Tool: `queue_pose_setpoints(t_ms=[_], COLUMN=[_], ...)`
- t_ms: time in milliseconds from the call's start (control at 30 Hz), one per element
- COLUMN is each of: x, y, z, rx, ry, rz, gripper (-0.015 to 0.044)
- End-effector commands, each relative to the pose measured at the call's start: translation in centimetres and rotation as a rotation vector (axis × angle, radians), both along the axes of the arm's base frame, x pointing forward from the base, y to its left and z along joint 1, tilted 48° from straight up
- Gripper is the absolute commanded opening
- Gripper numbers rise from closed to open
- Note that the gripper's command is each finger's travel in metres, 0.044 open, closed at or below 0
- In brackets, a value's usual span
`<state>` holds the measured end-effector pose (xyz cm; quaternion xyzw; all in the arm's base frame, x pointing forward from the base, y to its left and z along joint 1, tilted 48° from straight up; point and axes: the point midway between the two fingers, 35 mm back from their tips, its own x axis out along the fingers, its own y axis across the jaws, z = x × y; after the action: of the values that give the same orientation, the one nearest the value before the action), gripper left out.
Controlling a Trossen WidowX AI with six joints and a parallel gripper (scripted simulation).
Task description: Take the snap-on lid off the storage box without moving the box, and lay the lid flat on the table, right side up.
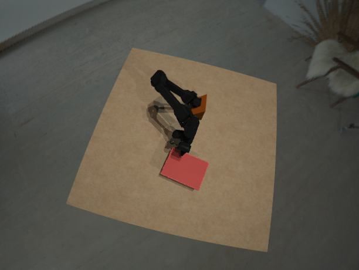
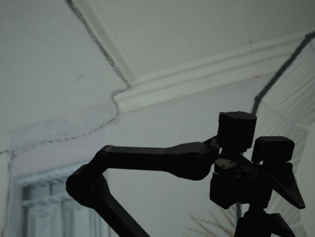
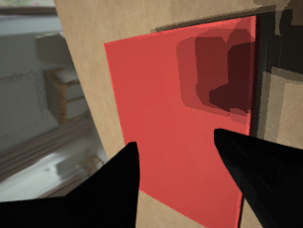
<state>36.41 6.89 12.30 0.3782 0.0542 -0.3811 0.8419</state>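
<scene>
The lid (image 1: 188,171) (image 3: 153,109) is a flat red rectangle lying level, front of the table's middle in the top view. It covers the storage box, whose walls I cannot make out beneath it. My gripper (image 1: 182,153) (image 3: 175,142) is partly open with nothing between its fingers. It is over the lid's arm-side edge; in the wrist view both black fingertips appear in front of the lid, the right one near its right edge. How high the tips are above the lid I cannot tell. The exterior view shows only the dark arm and part of the gripper, with no box or lid.
The tan table (image 1: 234,176) extends around the lid on all sides, with its front edge beyond the lid. The arm's orange base block (image 1: 203,107) stands behind the lid. The folded arm (image 1: 168,95) reaches from there, and its shadow falls to its left and on the lid.
</scene>
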Motion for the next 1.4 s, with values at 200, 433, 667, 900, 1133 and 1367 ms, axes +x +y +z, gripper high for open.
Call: queue_pose_setpoints(t_ms=[200,433,667,900,1133,1367], x=[-5.9,-5.8,-5.6,-5.5,-4.7,-3.8], y=[5.6,5.6,1.9,1.7,1.3,0.7], z=[-4.1,-4.2,-7.6,-7.7,-8.1,-8.5], rx=[-0.036,-0.036,-0.037,-0.037,-0.032,-0.029], ry=[-0.103,-0.103,-0.104,-0.103,-0.098,-0.093], rz=[0.059,0.059,0.059,0.058,0.055,0.053], gripper=[0.0235,0.0235,0.0235,0.0235,0.0235,0.0235])
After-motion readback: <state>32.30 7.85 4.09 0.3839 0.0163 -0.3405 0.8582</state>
